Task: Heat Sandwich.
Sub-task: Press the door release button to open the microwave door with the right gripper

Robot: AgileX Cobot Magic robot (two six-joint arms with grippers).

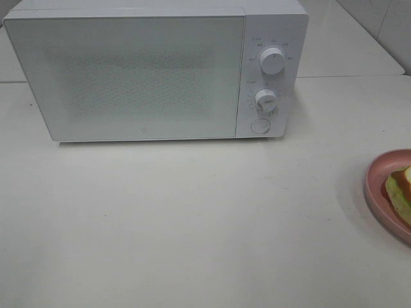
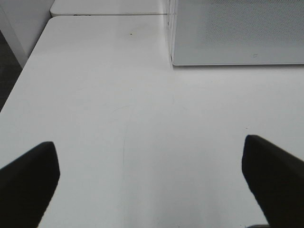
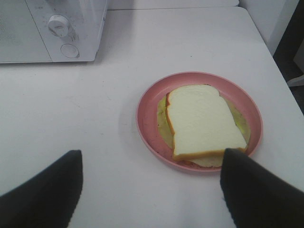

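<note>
- Two grippers show, each in its own wrist view only; neither arm appears in the high view.
- Left gripper (image 2: 148,144): jaws spread wide, nothing between them but bare white table (image 2: 118,118). It faces the left front corner of the microwave (image 2: 237,33).
- Right gripper (image 3: 151,156): jaws also wide apart, holding nothing. One dark finger (image 3: 256,190) overlaps the near rim of the pink plate (image 3: 142,118) in this view; cannot tell whether it touches.
- Sandwich (image 3: 204,121): lies flat on the pink plate, pale bread slice on top with a browned crust edge, green lettuce showing out from under it.
- High view: plate (image 1: 376,183) sits at the far right edge of the table (image 1: 192,224), partly cut off by the frame; sandwich (image 1: 399,189) shows green with a little red. It is well apart from the microwave (image 1: 128,77).
- Microwave: white, at the back of the table, door shut. Control panel on its right side carries an upper dial (image 1: 273,61), a lower dial (image 1: 264,98) and a round button (image 1: 259,125) below them.
</note>
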